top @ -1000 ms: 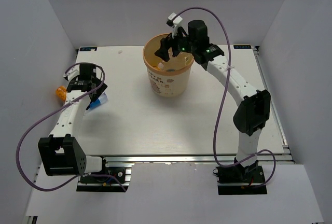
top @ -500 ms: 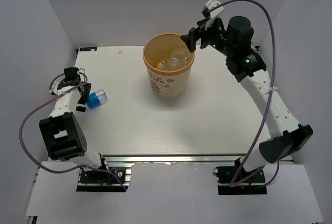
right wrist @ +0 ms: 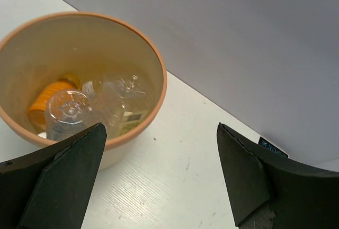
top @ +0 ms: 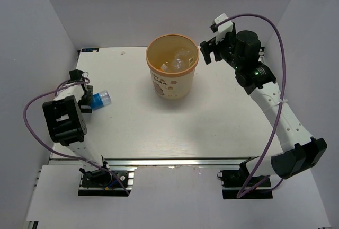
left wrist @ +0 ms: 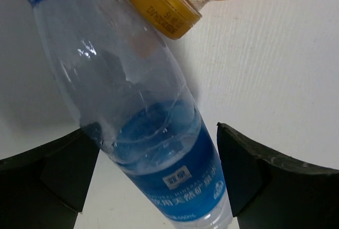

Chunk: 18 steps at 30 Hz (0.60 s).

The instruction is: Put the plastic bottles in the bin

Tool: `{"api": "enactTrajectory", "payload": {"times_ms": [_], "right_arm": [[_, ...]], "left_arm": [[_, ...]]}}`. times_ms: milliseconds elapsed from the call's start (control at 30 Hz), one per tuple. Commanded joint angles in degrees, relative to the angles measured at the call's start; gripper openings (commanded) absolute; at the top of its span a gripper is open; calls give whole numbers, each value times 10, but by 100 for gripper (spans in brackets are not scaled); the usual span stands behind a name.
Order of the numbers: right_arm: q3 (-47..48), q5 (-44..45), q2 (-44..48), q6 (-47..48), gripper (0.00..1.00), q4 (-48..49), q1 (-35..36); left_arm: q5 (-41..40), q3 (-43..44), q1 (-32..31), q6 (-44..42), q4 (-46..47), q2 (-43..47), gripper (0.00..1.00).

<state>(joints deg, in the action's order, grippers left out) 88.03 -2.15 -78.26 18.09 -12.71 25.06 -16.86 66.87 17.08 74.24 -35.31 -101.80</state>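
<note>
Left end effector (left wrist: 155, 136) straddles blue-labelled bottle (left wrist: 132, 96) near table (top: 212, 128)'s left edge.

Top camera overlooks table (top: 159, 125); right wrist shares bin (right wrist: 162, 88); left wrist close-up

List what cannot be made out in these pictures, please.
- Bottle count in the bin: the clear bottles overlap, top and right wrist views.
- The yellow-capped orange bottle: left wrist view, cut off by top edge.
- The blue-label bottle: left wrist view, label print too small to read.
</note>
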Motion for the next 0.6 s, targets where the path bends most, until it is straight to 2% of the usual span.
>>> {"api": "enactTrajectory", "payload": {"times_ms": [0, 200, 267, 333, 367, 433, 567], "right_arm": [[-8, 37, 21, 20, 89, 8, -6], [-16, 38, 23, 18, 89, 11, -12], [-22, 43, 24, 18, 89, 12, -14], [-33, 45, 26, 16, 89, 12, -17], [-36, 46, 28, 14, 89, 13, -19], [-49, 44, 36, 8, 89, 19, -21], [-81, 47, 59, -6, 89, 42, -33]], "left_arm": [[6, 14, 4, 23, 8, -16, 98], [-2, -46, 4, 25, 22, 26, 89], [-20, -71, 3, 16, 17, 62, 79], [-27, -87, 3, 12, 13, 105, 62], [-25, -103, 3, 7, 16, 120, 59], [-19, -116, 2, -1, 22, 152, 55], [-2, -124, -6, -30, 35, 248, 54]]}}
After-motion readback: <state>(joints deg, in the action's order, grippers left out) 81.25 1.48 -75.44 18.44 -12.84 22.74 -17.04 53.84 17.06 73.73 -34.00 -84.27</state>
